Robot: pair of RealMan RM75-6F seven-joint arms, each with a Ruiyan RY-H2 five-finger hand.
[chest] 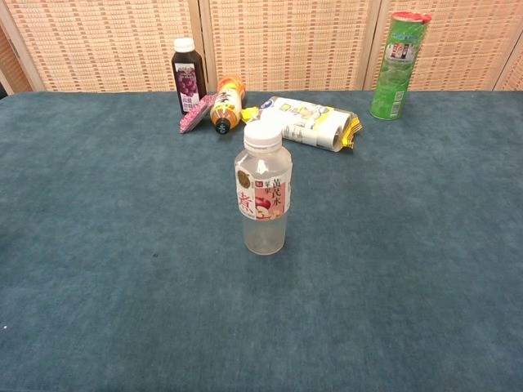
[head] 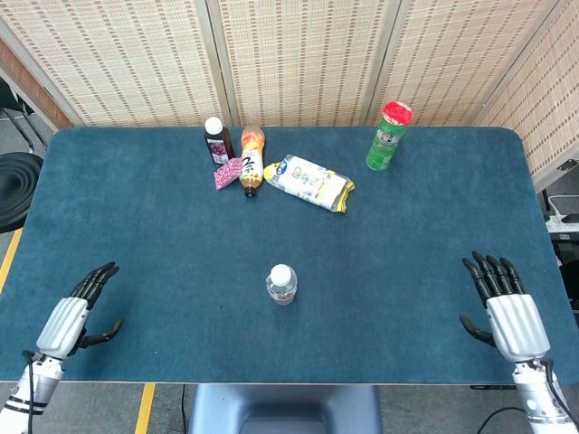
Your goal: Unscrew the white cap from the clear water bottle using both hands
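Note:
The clear water bottle (head: 281,287) (chest: 263,200) stands upright near the middle of the blue table, a red-and-cream label on its side. Its white cap (head: 281,274) (chest: 263,135) sits on the neck. My left hand (head: 74,314) hovers over the front left corner, turned edge-on, fingers spread and holding nothing. Over the front right corner my right hand (head: 502,304) is also spread and empty. Both hands are far from the bottle. Neither hand shows in the chest view.
Along the table's back stand a dark juice bottle (head: 217,140), a pink packet (head: 227,172), an orange bottle (head: 251,161) lying down, a white-and-yellow snack bag (head: 311,182) and a green can with a red lid (head: 389,136). A black stool (head: 16,188) stands left of the table.

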